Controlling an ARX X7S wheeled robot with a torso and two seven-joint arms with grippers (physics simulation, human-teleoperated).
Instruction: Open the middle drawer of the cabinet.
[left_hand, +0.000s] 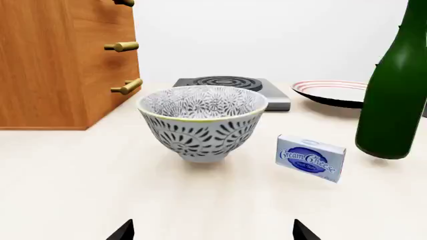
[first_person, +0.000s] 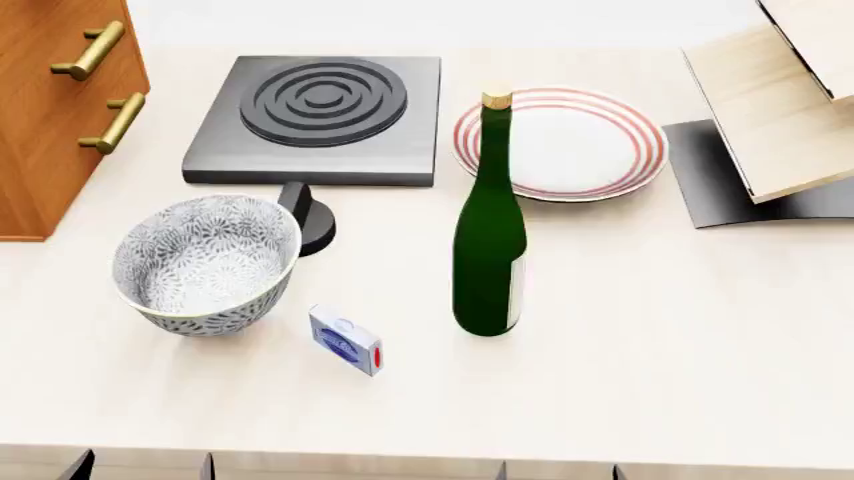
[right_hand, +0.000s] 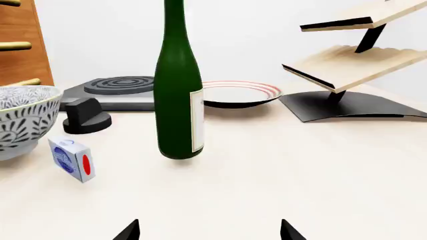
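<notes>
Cabinet (first_person: 54, 110) stood beside the stove plate (first_person: 320, 105), its middle drawer (left_hand: 121, 47) closed. Both grippers, left (left_hand: 213, 231) and right (right_hand: 209, 230), were released, far away. Reaching, the left arm might knock the bowl (first_person: 204, 262).
</notes>
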